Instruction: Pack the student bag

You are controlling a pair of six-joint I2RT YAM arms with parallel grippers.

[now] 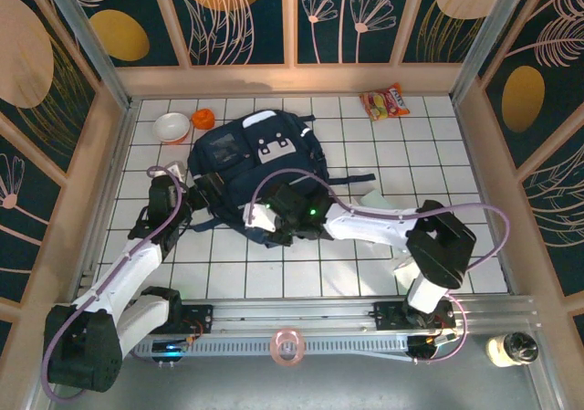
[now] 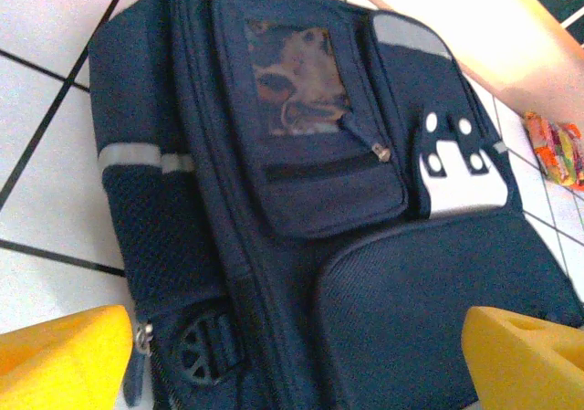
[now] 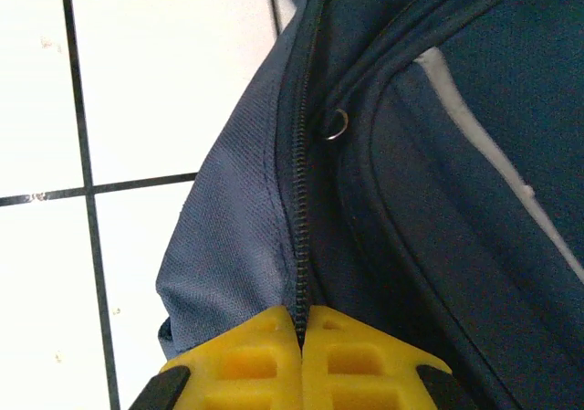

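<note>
Your right gripper [image 3: 301, 341] pinches the student bag [image 3: 438, 209] at its zipper seam, bottom centre; your left gripper [image 2: 301, 355] hangs wide open over it.

Stretches the left arm [image 1: 137, 264] from the lower left corner of the top view up to the middle left, white forearm slanting rightward. Holds the left gripper [image 1: 194, 194] spread wide, with its yellow fingers [image 2: 64, 355] sitting in the two bottom corners of the wrist view. Folds the right arm [image 1: 383, 226] at a dark elbow on the lower right, then runs leftward to frame centre. Presses the right gripper [image 3: 301, 341] fully closed, yellow tips flush together at bottom centre of its wrist view.
</note>
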